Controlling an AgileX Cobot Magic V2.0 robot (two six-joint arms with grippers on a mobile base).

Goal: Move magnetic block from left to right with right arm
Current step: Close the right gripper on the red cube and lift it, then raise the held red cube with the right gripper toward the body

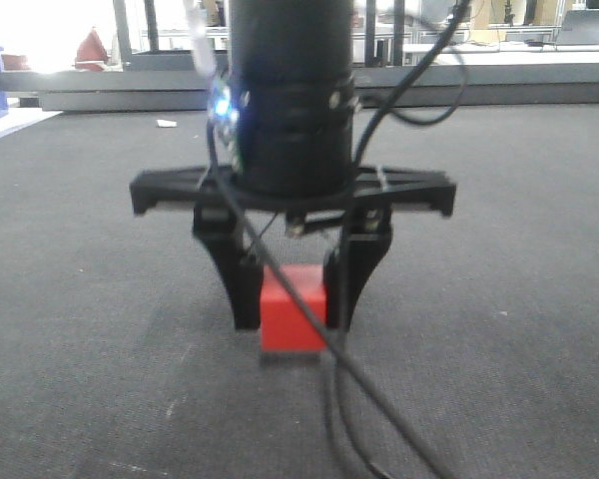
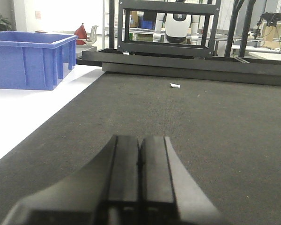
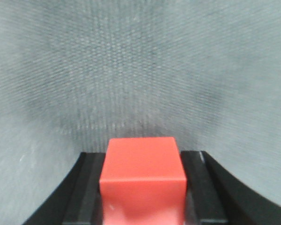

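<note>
The magnetic block (image 1: 294,317) is a small plain red cube held between the two black fingers of my right gripper (image 1: 293,324), which points down at the dark grey carpet (image 1: 499,299). In the right wrist view the magnetic block (image 3: 143,176) fills the gap of the right gripper (image 3: 143,155), and both pads press its sides. It hangs at or just above the carpet; I cannot tell if it touches. My left gripper (image 2: 140,140) is held level well above the carpet with its fingers pressed together and nothing between them.
A blue plastic bin (image 2: 28,61) stands on a white floor strip (image 2: 18,122) to the left. A small white scrap (image 2: 174,85) lies on the carpet farther back. Black rack frames (image 2: 164,47) run along the far edge. Cables (image 1: 379,419) hang before the front camera.
</note>
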